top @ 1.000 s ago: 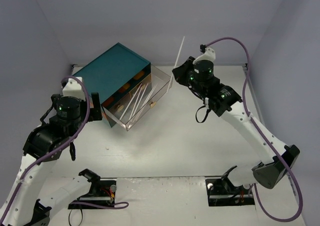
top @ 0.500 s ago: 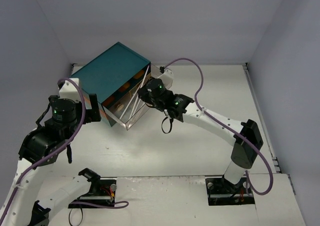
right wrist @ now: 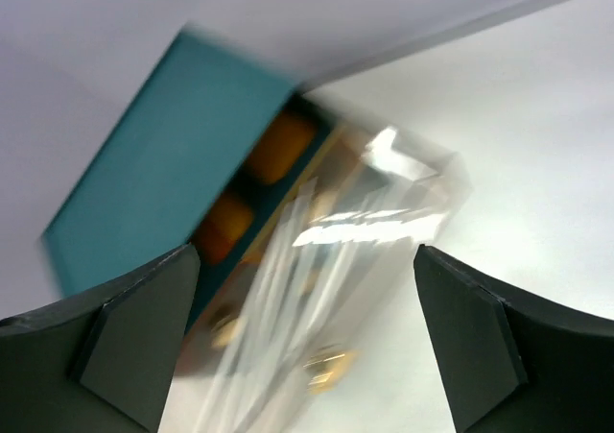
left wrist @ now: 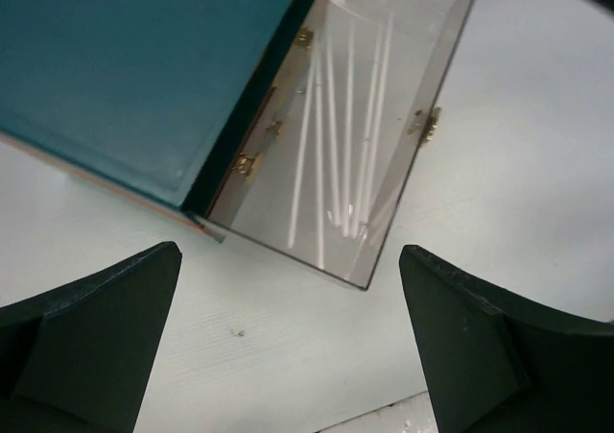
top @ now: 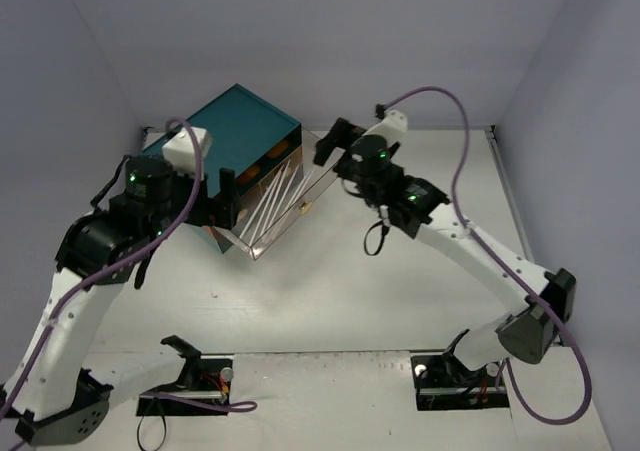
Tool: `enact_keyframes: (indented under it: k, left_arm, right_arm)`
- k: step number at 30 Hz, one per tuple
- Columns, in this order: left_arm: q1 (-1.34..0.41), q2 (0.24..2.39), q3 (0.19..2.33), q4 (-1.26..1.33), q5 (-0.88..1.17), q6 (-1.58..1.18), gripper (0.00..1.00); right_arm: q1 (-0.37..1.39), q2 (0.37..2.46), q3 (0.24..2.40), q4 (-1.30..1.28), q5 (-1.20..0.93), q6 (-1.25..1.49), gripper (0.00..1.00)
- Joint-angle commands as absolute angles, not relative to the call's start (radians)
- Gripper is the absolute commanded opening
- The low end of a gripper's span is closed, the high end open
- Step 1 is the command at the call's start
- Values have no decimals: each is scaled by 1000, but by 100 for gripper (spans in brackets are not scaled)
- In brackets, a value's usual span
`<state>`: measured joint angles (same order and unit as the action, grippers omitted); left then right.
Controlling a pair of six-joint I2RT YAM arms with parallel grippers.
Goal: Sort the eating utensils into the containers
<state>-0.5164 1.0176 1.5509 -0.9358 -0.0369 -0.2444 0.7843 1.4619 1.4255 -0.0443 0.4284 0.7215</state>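
Chest: the teal chest (top: 225, 136) stands at the far left of the table (top: 400, 291). It is turned at an angle, so its front faces toward the right arm.
Open drawer: one clear drawer (top: 320, 166) is pulled far out of the chest, with its gold knob (top: 303, 208) at the outer end. I judge that it is out so that pieces can be dropped in from above.
Utensils: several thin pale utensils (left wrist: 336, 135) lie lengthwise inside this drawer, close beside each other. Whether they are spoons, forks or knives I cannot tell. No utensil shows on the bare table.
Other drawers: orange-brown drawer fronts (right wrist: 278, 145) show in the chest behind the open drawer, and they look pushed in.
Right gripper: the right gripper (right wrist: 307, 347) hangs over the far end of the drawer. Its fingers are spread wide with nothing between them, so it is released and empty.
Left gripper: the left gripper (left wrist: 297, 347) hangs above the near side of the chest and the drawer. It is also spread wide and empty, and it touches nothing that the wrist view shows.
Step in hand: with empty fingers directly over the drawer, this looks like the delivery step, with the piece lying inside.
Progress: probably close to the end.
Next move: likely to push the drawer in by its front. The chest may slide or turn if nothing holds it steady.
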Motion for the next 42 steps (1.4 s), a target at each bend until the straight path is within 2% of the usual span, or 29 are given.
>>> enact_keyframes:
  k: [1,4,10,18,24,31,42]
  left_arm:
    - [-638,1150,1649,-882,6,-227,97]
    - [-759,1261,1701,-881,-74,-237,97]
    - [-851,1392,1755,-821,-102,-296,98]
    - [-942,1552,1747,-736,-188,-344,97]
    - [-927,1635,1741,-741,-323,-337,97]
    - [-819,1645,1700,-744,-361,-355,97]
    - [-643,1651,1691,-734,-431,-227,97]
  right_arm:
    - [617,1313,1349,-153,447,591,99]
    - [500,1221,1272,-200,379,534,100]
    - [262,1067,1105,-267,272,458,100]
    - [128,947,1004,-384,227,376,100]
    - [83,941,979,-402,165,363,100]
    - [79,934,973,-407,125,359,100]
    - [78,940,957,-408,88,359,100]
